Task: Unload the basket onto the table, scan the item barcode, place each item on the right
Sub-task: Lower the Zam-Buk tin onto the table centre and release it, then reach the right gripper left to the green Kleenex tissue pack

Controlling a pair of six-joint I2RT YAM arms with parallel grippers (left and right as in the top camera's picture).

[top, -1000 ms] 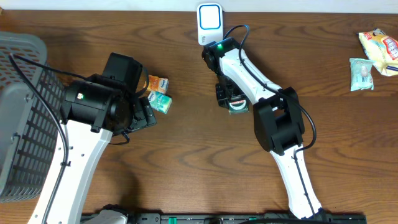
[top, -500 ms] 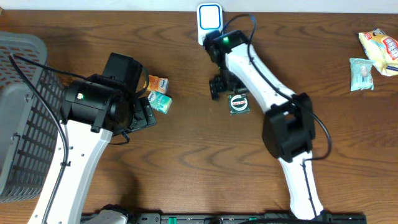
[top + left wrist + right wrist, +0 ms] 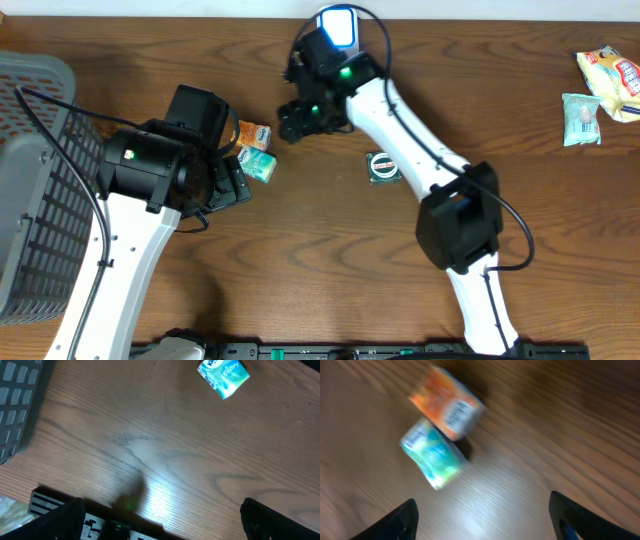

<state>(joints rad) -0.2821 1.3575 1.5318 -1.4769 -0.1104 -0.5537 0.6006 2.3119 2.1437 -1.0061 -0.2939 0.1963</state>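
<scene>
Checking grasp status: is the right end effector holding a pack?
No: the right end effector is open and empty, while the orange pack and teal pack lie on the table beyond it.

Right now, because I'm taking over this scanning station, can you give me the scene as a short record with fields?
orange rectangular packet: lying on the brown wooden table
teal rectangular packet: right beside the orange one
right gripper: open, empty, above both packets
left gripper: open, empty, over bare wood
square dark green packet: alone on the table, clear of both grippers
white scanner with blue-lit face: far table edge
grey plastic basket: far left
</scene>
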